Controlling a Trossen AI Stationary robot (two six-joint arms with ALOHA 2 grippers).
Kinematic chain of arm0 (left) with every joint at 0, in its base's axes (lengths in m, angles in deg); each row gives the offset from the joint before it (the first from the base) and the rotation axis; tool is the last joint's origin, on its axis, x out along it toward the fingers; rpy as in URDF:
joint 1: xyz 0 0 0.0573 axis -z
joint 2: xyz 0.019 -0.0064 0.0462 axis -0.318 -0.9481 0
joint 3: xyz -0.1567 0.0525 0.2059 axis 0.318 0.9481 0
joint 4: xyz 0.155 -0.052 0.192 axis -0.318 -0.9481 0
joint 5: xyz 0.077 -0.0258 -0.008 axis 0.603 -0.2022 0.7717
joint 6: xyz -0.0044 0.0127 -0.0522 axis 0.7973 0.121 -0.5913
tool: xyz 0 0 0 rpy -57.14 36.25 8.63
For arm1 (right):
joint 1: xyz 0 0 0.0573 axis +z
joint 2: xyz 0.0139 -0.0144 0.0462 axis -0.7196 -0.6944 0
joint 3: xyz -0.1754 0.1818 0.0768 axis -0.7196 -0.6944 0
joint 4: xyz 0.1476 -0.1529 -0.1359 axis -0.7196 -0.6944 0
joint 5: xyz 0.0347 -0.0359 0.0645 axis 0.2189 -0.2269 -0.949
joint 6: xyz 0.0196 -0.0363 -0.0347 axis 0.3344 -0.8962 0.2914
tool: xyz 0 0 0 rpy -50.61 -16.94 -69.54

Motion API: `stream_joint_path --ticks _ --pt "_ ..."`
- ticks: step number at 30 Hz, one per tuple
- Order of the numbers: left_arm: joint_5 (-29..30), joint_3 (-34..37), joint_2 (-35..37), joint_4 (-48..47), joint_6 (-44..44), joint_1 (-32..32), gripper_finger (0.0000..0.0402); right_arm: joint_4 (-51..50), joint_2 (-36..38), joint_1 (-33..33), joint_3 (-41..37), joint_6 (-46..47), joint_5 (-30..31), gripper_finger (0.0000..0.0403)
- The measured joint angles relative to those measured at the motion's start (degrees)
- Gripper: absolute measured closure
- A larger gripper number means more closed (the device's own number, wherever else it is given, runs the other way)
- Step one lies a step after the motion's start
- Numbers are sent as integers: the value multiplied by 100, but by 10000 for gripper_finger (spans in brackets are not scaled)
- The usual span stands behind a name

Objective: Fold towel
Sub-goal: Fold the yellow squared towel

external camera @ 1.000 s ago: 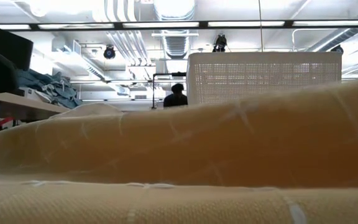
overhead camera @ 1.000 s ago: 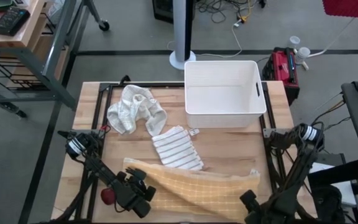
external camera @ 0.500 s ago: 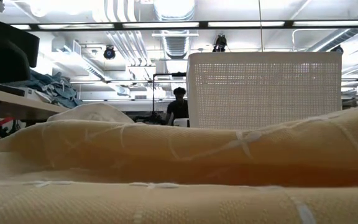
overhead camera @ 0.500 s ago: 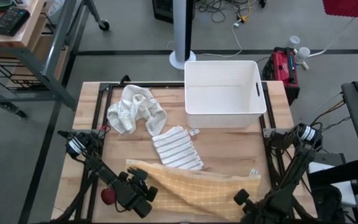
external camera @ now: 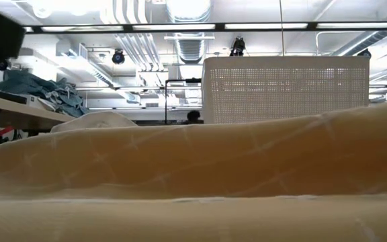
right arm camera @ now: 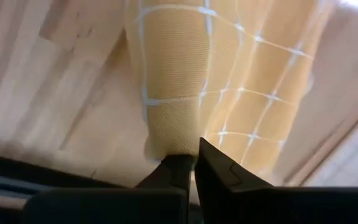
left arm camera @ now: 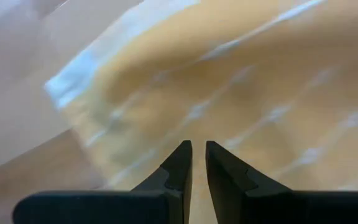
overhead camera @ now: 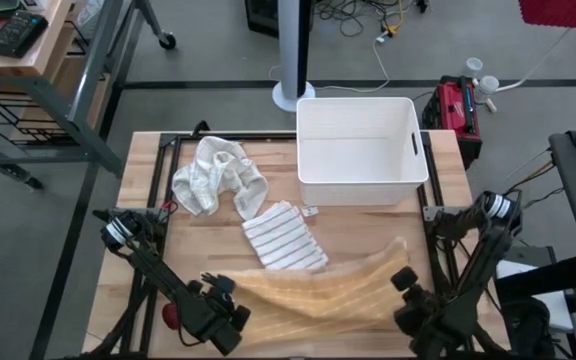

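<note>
Towel point(overhead camera: 318, 296) corner pinched in right gripper point(overhead camera: 404, 280)

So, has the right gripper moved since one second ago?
Yes. In the high view the right gripper, shut on the yellow towel, has gone from the table's front edge up toward the white bin.

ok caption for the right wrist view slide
Right gripper pinching a corner of the yellow grid towel above the wooden table.
</note>
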Motion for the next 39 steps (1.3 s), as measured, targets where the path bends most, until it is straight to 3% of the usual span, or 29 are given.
stream_joint_path --ticks 6,14,19,27,32,39 --pt "-404 218 -4 33 -276 36 364 119 728 195 -12 969 -174 358" --pt "-406 261 -10 239 -367 87 364 655 1243 398 -42 1875 -197 262" --pt "-395 201 -10 737 -200 291 364 1363 884 423 -262 1682 -199 211" --pt "-62 198 -10 1868 -118 865 365 1347 -160 421 -363 1003 -156 164" --pt "469 192 -10 2778 108 1157 365 1311 -564 402 -412 694 69 193" --pt "206 175 -6 2834 -169 1282 365 933 -443 408 -377 691 61 350"
